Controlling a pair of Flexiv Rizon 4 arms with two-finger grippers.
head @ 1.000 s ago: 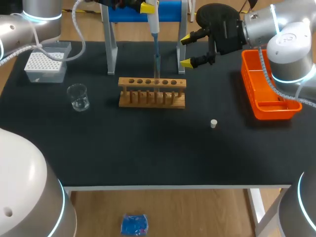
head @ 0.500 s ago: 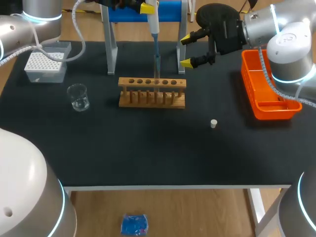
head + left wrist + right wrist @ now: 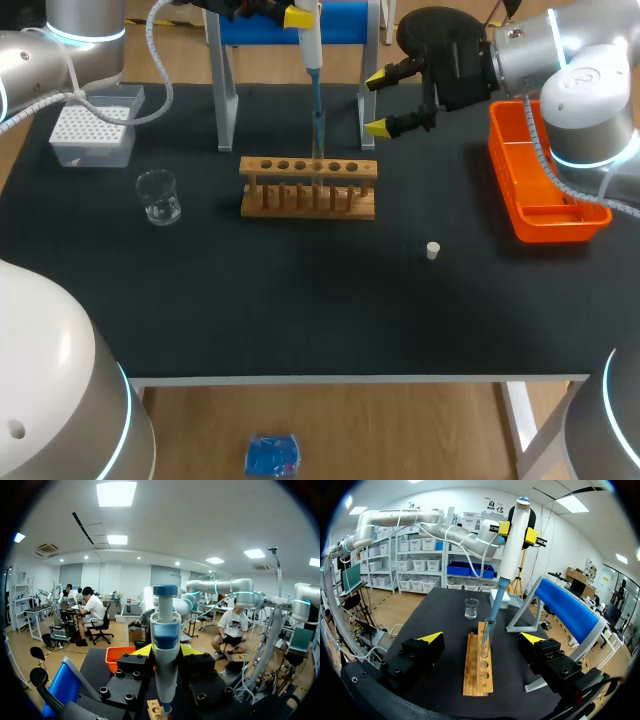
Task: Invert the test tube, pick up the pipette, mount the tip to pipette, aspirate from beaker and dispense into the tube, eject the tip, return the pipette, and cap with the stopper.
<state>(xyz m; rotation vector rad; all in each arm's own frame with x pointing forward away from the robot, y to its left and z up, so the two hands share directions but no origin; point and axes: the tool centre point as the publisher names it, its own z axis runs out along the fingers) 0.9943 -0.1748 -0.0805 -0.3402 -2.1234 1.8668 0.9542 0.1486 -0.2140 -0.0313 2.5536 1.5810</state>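
1. Head count: one pipette [image 3: 312, 45], one test tube [image 3: 485, 640], one wooden rack [image 3: 308, 187], one beaker [image 3: 158, 196], one stopper [image 3: 433, 250], one tip box [image 3: 92, 135], one orange bin [image 3: 545, 185], plus the robot's two grippers.
2. The left gripper [image 3: 165, 651] is clamped on the pipette. Its yellow tips press the barrel from both sides and hold it upright over the rack.
3. The pipette is a white tapered barrel with a blue band and a round blue plunger cap. Its thin, see-through bluish tip pokes down into the mouth of the tube.
4. The tube is clear glass and stands upright in one of the rack's holes, near the middle of the row.
5. The rack is pale wood with a flat top. It has a single row of round holes, six by the look of it, and a row of pegs along the front.
6. The right gripper [image 3: 390, 102] hangs just behind the rack's right end, with its fingers spread wide and gripping nothing. From its own wrist view, the rack and tube sit ahead of the gap, not touching either finger.
7. The beaker is small clear glass, left of the rack. The tip box has a white dotted grid top and sits in the back-left corner.
8. The stopper is a tiny whitish plug alone on the black mat, front-right of the rack and well apart from it.
9. The orange bin is a rectangular plastic tray at the right edge.
10. If there's print on the pipette or beaker, it's too small to make out.
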